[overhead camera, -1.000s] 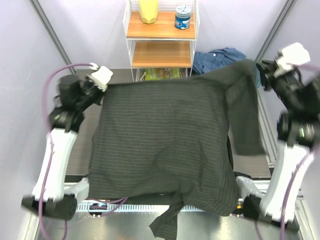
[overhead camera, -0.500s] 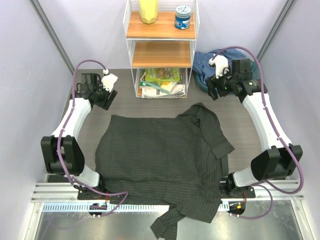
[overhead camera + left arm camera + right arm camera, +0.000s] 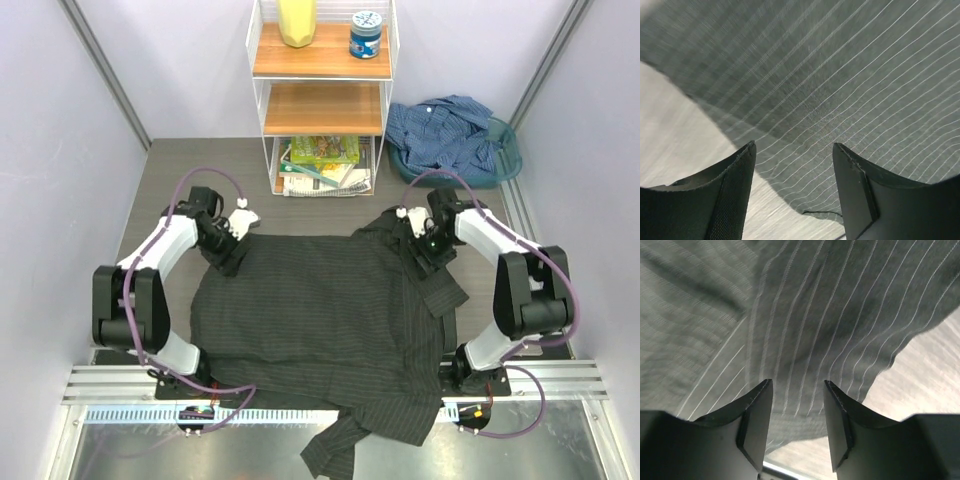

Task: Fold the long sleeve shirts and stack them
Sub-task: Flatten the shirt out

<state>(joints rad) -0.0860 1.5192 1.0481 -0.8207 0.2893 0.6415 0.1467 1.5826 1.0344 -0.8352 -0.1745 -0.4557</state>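
On the table [image 3: 170,195], the charcoal pinstriped shirt [image 3: 320,320] lies spread flat, its near hem and one sleeve hanging over the near edge. The left gripper [image 3: 228,252] is at the shirt's far-left corner, jaws apart over the cloth edge, nothing pinched (wrist view: fabric lies under the gap, not in it). The right gripper [image 3: 425,262] is over the far-right shoulder by the folded sleeve, jaws moderately apart, also empty. The blue shirt [image 3: 445,130] is heaped in a teal basket [image 3: 508,160] at far right, well apart from both.
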